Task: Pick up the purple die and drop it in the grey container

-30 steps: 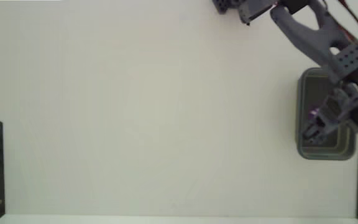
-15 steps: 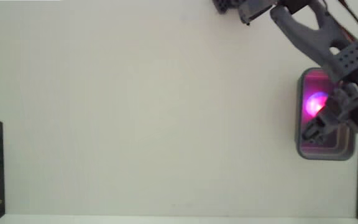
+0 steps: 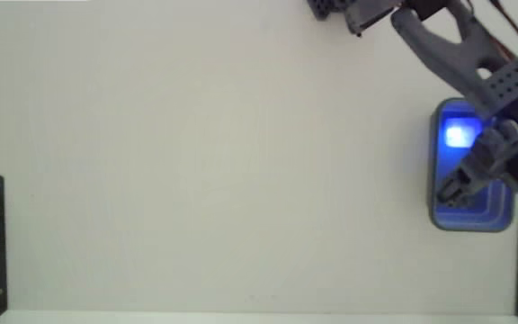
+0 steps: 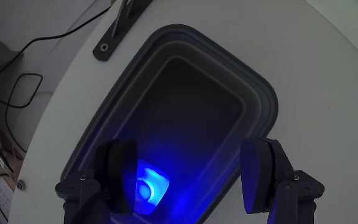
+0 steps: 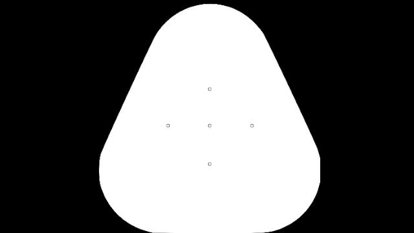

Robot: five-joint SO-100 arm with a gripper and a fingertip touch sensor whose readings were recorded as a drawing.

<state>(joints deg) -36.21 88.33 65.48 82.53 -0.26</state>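
Over container: gripper (image 4: 191, 180), jaws apart, holding nothing.
Grey container (image 3: 439, 193): desk's right edge, fixed view.
Die (image 4: 149, 188): inside container, glowing blue.

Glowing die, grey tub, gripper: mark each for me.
glowing blue die (image 4: 149, 188): wrist view, on its lit top face.
rectangular grey container (image 4: 261, 93): wrist view, on its stepped rim.
two-finger gripper (image 4: 191, 174): wrist view, midway between the spread fingertips.
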